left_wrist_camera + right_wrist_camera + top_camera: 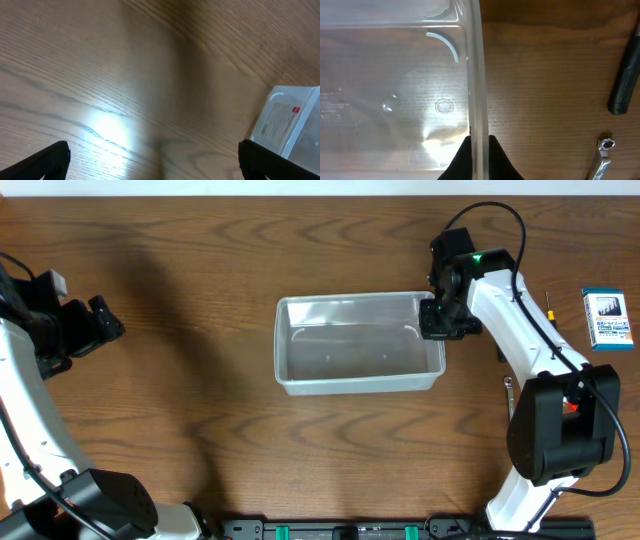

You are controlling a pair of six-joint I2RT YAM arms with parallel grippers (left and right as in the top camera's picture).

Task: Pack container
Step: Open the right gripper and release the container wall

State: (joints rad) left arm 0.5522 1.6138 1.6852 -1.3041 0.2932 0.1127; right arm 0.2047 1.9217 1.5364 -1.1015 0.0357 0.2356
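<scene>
Right jaws, narrow, pinch the rim of the container [475, 75], their tips cut off below. Left jaws gape wide, container off to their right; its sticker [280, 117] is unreadable. Beside the right jaws, a wrench [605, 146] runs off-frame.

Brown wood-grain table [200, 440] is filling all three views, a soft bright glare [107, 127] is spreading across its grain in the left wrist view, and a pale strip [300, 186] is running along its far edge.

Left end effector [155, 162] wide apart, right end effector [479, 152] pinched.
</scene>
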